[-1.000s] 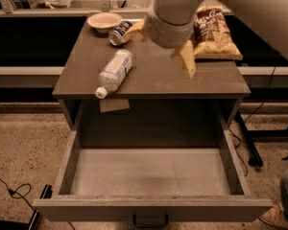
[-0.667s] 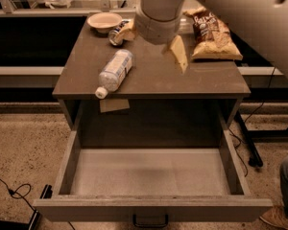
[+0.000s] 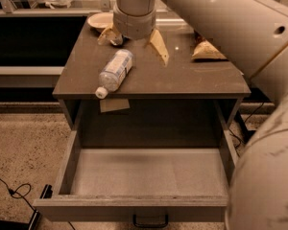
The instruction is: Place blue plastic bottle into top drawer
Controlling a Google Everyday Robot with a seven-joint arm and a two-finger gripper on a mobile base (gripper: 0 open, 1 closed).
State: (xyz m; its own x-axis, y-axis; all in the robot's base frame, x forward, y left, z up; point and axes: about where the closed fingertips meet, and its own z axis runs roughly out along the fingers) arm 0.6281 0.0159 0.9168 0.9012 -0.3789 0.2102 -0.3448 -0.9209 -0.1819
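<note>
Now the pincer (image 3: 133, 42) hangs over the worktop (image 3: 201, 78), its two fingers (image 3: 159, 49) spread wide apart. The blue plastic bottle (image 3: 116, 71) lies on its side just left of the pincer, not touching it. The top drawer (image 3: 149, 171) stands pulled open, well below the pincer.

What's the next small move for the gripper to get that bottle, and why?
Probably lower and shift the open gripper left onto the blue plastic bottle, lying ungrasped on the cabinet top; the top drawer already stands open.
</note>
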